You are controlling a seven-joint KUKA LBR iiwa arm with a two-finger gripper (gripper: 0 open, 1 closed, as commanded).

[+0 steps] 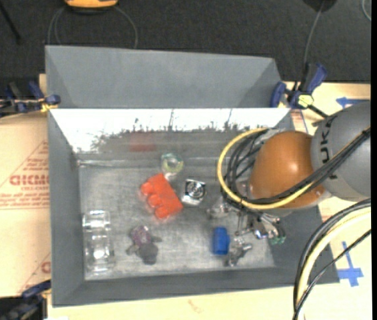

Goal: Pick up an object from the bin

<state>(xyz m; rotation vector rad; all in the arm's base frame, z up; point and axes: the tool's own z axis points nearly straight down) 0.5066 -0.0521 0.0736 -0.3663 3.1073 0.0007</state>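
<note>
As the KUKA arm's orange wrist cover [285,172] hangs over the bin's right side, the gripper [240,244] sits low in the near right corner of the grey bin [65,199], close to both the right and near walls. Whether it is wide or narrow cannot be told. Just beside it to the left lies a small blue piece [220,241], apparently a plastic block, its long axis running roughly from far wall to near wall. Bare floor opens leftward as far as a purple-grey figure [143,243]. Farther up lie a silver-and-black part [194,191], an orange-red brick [160,197] and a clear round item [170,163]. A clear plastic box [98,241] lies by the left wall, contents unclear.
</note>
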